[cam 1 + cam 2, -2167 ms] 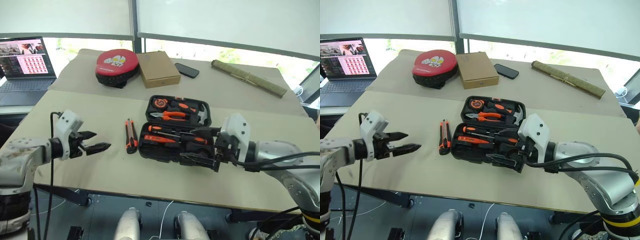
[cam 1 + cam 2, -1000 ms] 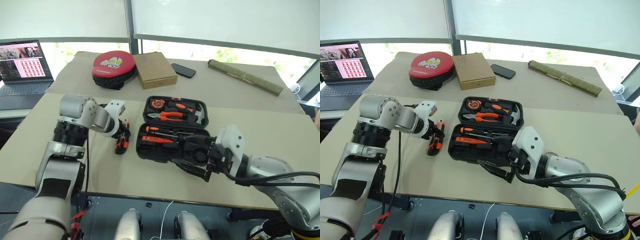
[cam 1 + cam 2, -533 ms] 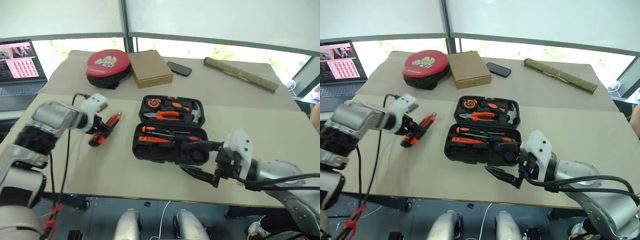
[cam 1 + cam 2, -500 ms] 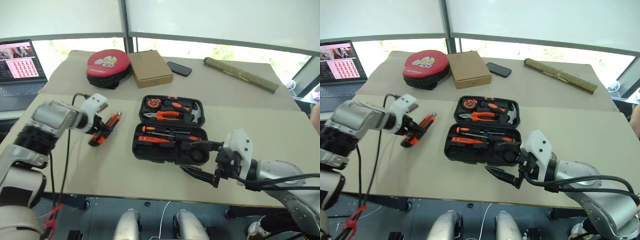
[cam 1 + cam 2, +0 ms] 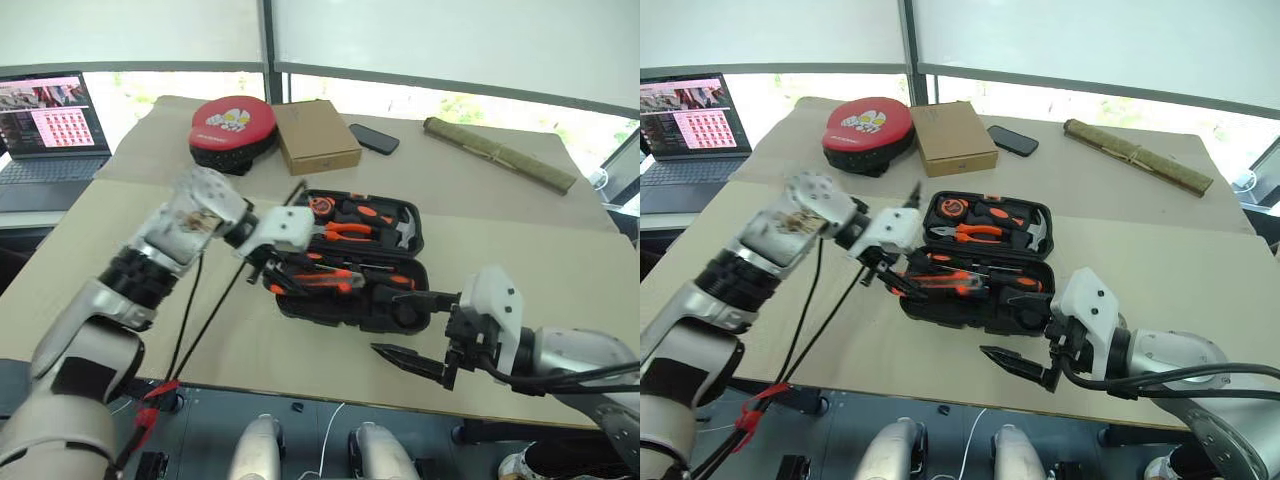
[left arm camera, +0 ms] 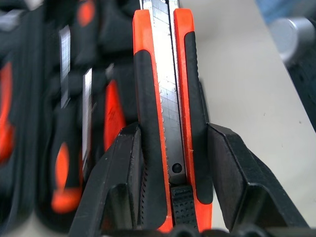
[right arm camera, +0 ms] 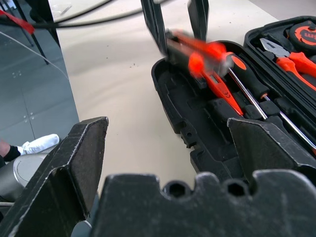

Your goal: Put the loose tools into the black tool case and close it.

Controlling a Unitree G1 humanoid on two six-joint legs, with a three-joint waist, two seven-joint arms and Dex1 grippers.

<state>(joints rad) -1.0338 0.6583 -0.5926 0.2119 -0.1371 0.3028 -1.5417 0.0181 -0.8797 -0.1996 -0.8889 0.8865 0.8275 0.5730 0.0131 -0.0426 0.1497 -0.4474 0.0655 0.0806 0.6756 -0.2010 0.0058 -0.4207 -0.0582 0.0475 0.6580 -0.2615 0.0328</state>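
Your left gripper, jaws clamped on the utility knife, hangs over the black tool case on the desk; knife's long axis runs along the jaws. Right jaws gape, empty.

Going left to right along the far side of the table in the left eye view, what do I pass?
Laptop → round red-and-black pad → brown cardboard box → black phone → long olive rolled bundle.
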